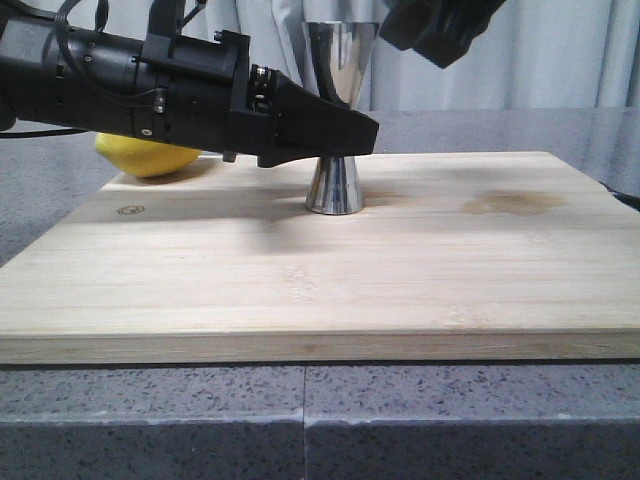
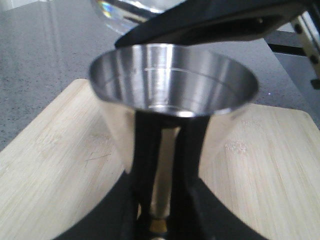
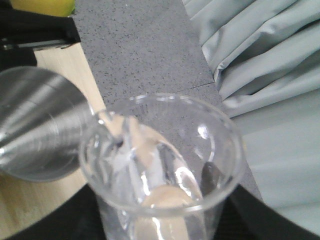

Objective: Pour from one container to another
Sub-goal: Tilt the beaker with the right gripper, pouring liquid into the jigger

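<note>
A steel jigger (image 1: 338, 120) stands upright on a pale wooden board (image 1: 330, 290), toward the board's 12 o'clock edge in the front view; the board lies on a grey speckled bench (image 1: 300, 420). The left hand (image 1: 335, 135) reaches in from 9 o'clock and is clamped on the jigger's narrow waist, one black finger (image 2: 145, 165) on either side of it in the left wrist view. The jigger's upper cup (image 2: 172, 80) is open and bright inside. A clear glass beaker (image 3: 162, 170), held by the right hand (image 1: 440, 25), hangs above the jigger at about 1 o'clock of its rim, its mouth beside the steel cone (image 3: 42, 130). The right hand's fingers close around the beaker's body; the contact itself is mostly out of frame. A yellow lemon (image 1: 150, 155) rests at the board's 10 o'clock corner, behind the left arm. Grey curtains (image 3: 270, 75) hang beyond the bench.
</note>
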You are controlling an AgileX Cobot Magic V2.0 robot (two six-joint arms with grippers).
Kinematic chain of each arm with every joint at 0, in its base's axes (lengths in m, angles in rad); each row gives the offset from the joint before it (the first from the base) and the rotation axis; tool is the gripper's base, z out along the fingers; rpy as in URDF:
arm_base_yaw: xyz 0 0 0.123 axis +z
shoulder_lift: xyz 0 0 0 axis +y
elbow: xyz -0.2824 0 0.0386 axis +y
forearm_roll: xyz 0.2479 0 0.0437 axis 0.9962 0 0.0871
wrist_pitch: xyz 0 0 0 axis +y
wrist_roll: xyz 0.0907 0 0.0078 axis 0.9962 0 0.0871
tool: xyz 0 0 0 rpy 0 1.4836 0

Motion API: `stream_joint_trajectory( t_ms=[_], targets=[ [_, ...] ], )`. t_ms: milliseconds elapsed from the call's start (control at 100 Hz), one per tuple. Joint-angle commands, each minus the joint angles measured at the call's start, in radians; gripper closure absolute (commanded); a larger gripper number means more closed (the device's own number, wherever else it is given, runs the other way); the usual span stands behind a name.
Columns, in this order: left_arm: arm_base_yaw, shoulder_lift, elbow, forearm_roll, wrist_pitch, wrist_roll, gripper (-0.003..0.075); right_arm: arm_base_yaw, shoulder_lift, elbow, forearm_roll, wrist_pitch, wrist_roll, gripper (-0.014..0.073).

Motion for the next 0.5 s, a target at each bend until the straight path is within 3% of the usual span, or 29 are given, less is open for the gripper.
stream_joint_trajectory(
  t_ms=[0, 490],
  targets=[
    [-0.009, -0.057, -0.025, -0.058, 0.056, -0.001, 0.0733, 0.001, -0.026, -0.038, -0.047, -0.041, -0.005, 0.0316],
    [-0.009, -0.057, -0.025, -0.058, 0.056, -0.001, 0.0733, 0.003, -0.025, -0.038, -0.128, -0.055, -0.005, 0.0316]
  ],
)
